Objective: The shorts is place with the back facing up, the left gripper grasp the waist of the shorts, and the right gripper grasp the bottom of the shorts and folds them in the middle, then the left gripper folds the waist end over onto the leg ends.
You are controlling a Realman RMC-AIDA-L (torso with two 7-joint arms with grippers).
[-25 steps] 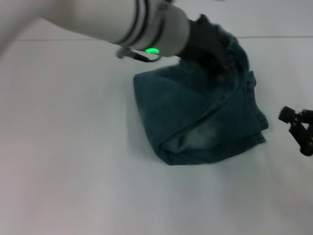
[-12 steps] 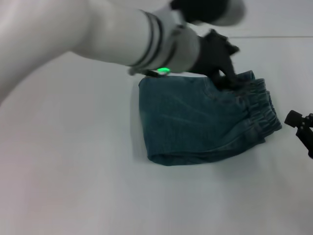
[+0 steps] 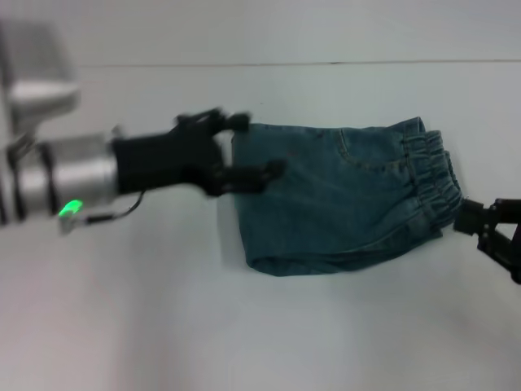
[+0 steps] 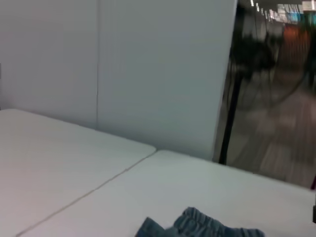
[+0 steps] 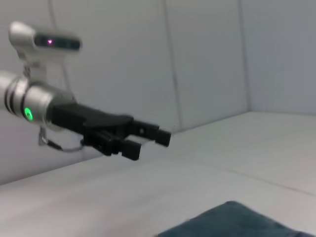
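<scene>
Shorts (image 3: 342,195) folded on table (image 3: 163,326), no legible writing, left tool (image 3: 248,151) spread.

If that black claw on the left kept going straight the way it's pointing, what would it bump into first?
The left gripper points across the table toward the robot's right, open, over the left edge of the folded shorts. Going straight on, it would likely pass above the denim toward the elastic waistband; its height over the cloth is hard to judge.
</scene>
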